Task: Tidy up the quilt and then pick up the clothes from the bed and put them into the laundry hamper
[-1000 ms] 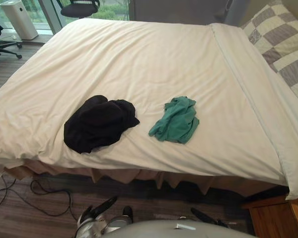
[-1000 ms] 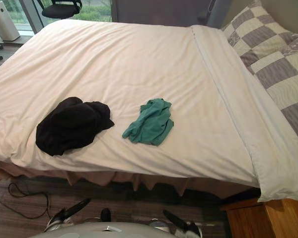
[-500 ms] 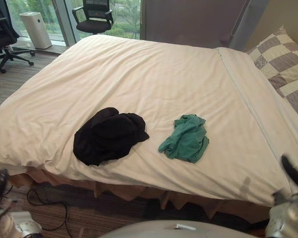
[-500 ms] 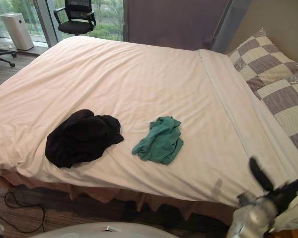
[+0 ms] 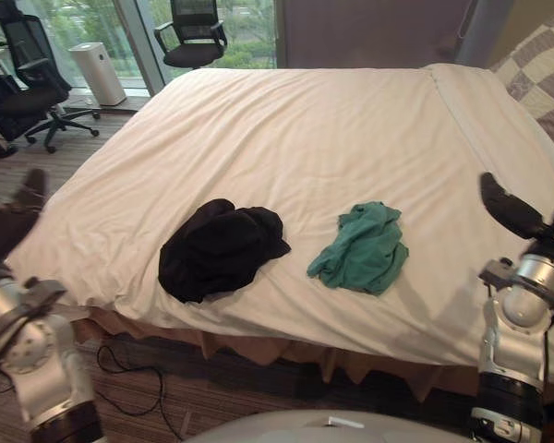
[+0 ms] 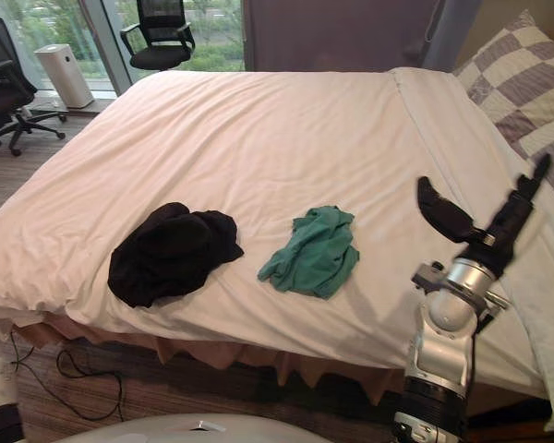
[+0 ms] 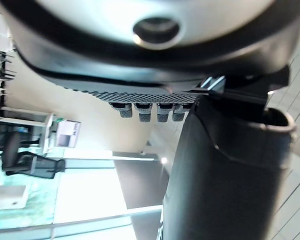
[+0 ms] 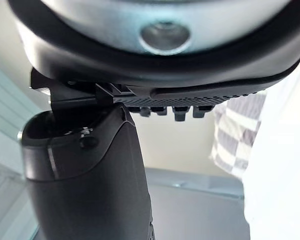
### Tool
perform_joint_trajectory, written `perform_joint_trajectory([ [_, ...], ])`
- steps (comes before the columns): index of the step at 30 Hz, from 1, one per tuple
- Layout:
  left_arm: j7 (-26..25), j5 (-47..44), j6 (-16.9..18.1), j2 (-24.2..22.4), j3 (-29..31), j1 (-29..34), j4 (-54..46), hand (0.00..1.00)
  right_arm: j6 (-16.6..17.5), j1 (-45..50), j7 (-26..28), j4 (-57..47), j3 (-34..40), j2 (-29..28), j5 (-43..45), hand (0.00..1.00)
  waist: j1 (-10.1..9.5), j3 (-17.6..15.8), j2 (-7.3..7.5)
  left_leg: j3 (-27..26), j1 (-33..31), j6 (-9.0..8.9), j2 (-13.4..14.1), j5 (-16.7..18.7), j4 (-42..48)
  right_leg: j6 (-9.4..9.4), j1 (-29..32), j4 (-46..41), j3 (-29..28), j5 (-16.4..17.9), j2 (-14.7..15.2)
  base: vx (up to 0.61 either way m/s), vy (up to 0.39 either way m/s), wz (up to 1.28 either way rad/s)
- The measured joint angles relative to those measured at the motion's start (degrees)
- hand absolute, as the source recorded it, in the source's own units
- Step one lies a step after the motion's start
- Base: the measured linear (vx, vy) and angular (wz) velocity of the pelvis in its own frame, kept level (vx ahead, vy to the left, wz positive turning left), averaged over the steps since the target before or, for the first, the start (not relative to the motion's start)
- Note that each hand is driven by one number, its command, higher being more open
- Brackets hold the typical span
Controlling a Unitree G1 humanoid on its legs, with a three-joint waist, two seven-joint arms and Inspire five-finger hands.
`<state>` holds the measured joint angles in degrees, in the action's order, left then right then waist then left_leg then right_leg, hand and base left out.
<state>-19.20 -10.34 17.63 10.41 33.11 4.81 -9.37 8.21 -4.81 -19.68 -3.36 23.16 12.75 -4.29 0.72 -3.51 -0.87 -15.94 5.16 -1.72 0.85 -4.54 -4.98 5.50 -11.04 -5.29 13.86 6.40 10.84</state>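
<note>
Holding both hands up by the near edge of the bed [image 5: 258, 343], the robot has nothing in them. The left hand [image 5: 11, 226] is by the left corner, and its fingers look straight and loose. The right hand [image 6: 497, 233] is on the right, with fingers [image 6: 526, 196] straight up and thumb spread wide.

The white quilt [image 5: 332, 129] looks mostly smooth. On it, between the hands and a little ahead of them, lie the black clothes [image 5: 220, 249] and the green clothes [image 5: 362, 247]. The black pile is nearer the left hand and the green pile nearer the right. The green pile runs long from near-left to far-right. No words can be read on either pile.
</note>
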Motion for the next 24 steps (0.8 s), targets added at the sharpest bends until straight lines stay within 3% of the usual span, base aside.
perform_joint_trajectory([
  [3, 0.3, 3.9, -4.1, -1.6, -3.8, 0.2, 0.8, 1.00, -0.2, -1.1, 2.2, -0.3, -4.6, 0.0, -0.2, 1.00, 1.10, -2.5, 1.72, -0.5, -1.2, 0.07, 0.0, -0.7, 0.0, 0.06, 1.2, 0.6, -0.4, 0.0, 0.0, -0.09, -0.012, -0.12],
  [8, 2.2, 8.0, -9.2, -2.9, -6.9, 0.3, 4.4, 1.00, -1.8, -0.8, 5.4, -0.3, -7.7, 0.0, -2.2, 1.00, 1.86, -3.3, 1.64, -1.7, -2.0, 0.49, -0.2, -1.0, 0.0, 0.39, 2.7, 0.5, -1.7, -0.2, 0.3, -0.06, 0.014, -0.13],
  [15, 3.8, 13.5, -10.4, -3.0, -11.7, -0.2, 4.6, 1.00, -2.5, -0.4, 5.9, -0.3, -10.3, 0.0, -2.2, 1.00, 2.94, -4.8, -0.37, -2.9, -6.9, 0.93, 0.2, -3.1, 0.0, 1.65, 7.9, 1.4, -3.1, -1.0, 0.0, -0.06, 0.007, -0.05],
  [24, 4.7, 15.5, -10.7, -3.1, -17.1, -3.9, 8.5, 1.00, -2.8, -0.2, 5.8, -0.2, -12.6, -2.8, -2.2, 1.00, 4.56, -7.0, -0.58, -6.7, -10.0, 1.10, 0.9, -3.9, 0.0, 1.93, 13.2, 1.6, -7.4, -2.8, -0.6, -0.04, 0.027, -0.22],
])
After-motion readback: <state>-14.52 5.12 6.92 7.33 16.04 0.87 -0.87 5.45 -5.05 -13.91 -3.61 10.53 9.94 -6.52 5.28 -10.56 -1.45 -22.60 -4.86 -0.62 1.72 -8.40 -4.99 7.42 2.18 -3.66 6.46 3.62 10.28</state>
